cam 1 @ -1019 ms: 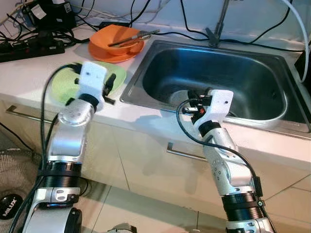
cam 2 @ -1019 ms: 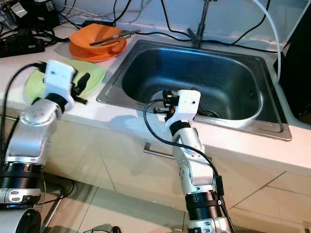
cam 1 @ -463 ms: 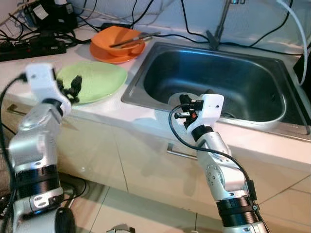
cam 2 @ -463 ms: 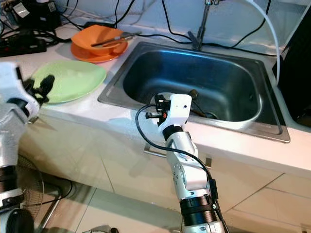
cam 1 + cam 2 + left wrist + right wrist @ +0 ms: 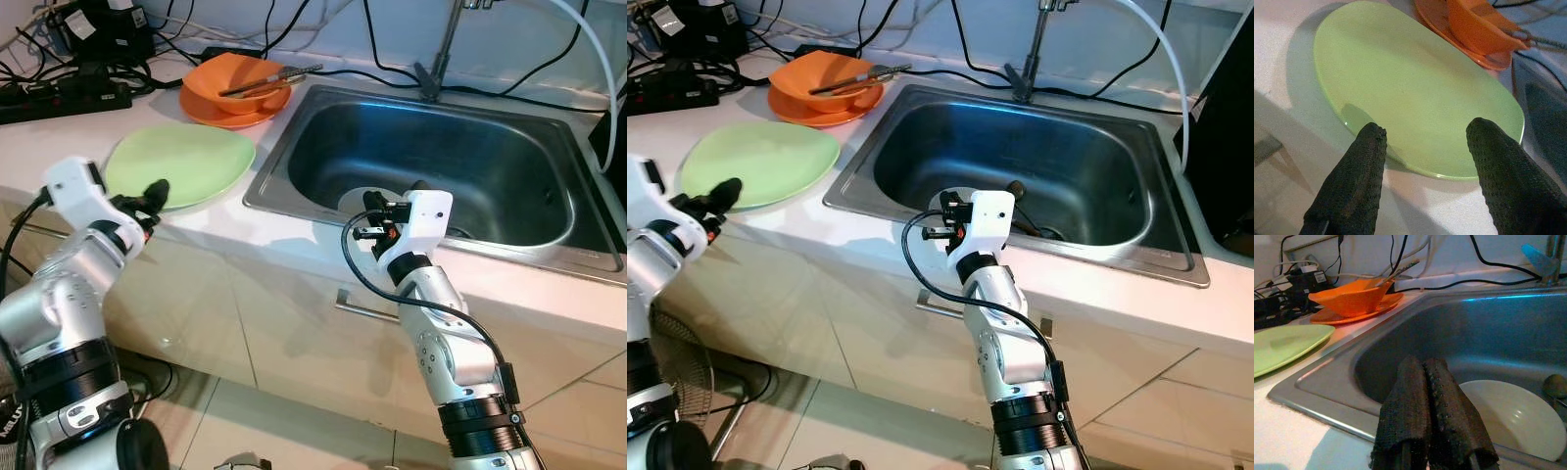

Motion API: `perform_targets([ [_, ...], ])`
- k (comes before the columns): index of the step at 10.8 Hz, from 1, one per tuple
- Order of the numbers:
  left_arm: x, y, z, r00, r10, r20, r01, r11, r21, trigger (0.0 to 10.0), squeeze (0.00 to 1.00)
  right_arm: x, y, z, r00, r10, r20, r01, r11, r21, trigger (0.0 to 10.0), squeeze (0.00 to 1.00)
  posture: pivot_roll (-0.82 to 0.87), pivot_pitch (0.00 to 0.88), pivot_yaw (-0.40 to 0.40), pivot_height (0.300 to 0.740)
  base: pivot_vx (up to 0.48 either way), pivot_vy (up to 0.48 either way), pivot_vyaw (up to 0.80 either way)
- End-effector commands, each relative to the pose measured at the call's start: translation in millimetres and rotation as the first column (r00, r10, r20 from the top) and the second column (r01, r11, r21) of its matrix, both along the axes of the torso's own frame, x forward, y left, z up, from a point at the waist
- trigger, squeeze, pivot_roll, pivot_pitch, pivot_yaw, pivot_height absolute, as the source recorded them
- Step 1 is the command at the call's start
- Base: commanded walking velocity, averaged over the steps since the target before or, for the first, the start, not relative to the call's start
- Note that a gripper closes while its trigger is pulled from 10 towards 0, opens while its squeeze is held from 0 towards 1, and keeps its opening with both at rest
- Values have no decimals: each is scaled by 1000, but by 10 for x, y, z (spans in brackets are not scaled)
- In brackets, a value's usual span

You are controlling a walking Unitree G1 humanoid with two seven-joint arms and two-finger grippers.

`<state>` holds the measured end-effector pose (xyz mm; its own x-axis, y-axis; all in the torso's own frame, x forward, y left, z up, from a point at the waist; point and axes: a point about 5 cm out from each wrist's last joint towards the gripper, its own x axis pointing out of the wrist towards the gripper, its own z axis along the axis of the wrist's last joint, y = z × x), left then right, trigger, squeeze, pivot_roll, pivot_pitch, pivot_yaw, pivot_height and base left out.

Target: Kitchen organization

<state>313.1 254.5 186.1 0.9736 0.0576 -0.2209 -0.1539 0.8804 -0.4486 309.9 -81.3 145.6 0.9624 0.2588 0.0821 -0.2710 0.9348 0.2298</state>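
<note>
Left gripper [image 5: 1422, 142] spread beside green plate [image 5: 1415, 88] rim, counter edge

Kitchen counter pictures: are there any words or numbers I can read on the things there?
No words or numbers can be read here.
White sticker on the black box at the back of the counter: too small and blurred to read.
The plates, bowl and sink carry no writing that I can see.
</note>
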Motion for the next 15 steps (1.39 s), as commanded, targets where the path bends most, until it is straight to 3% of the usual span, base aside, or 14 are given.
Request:
perform_targets([
  [1,-12,-35,-13,1000,-5,-24,4,1000,-29,10000,0,15,-5,2,1000,4,-7,-4,1000,-9,10000,0,-28,29,5,740,0,0,0],
  [6,-67,-194,56,999,-17,-30,14,996,-86,10000,0,25,-3,10,1000,4,-9,-4,1000,-3,10000,0,-27,43,7,740,0,0,0],
  [11,-144,-451,58,994,-104,-41,99,989,-108,10000,0,33,0,8,1000,4,-12,-4,1000,0,10000,0,-27,49,3,740,0,0,0],
  [15,-185,-486,-20,991,-112,-67,102,986,-130,10000,0,33,3,1,1000,7,-16,-7,1000,1,10000,0,-26,54,0,740,0,0,0],
])
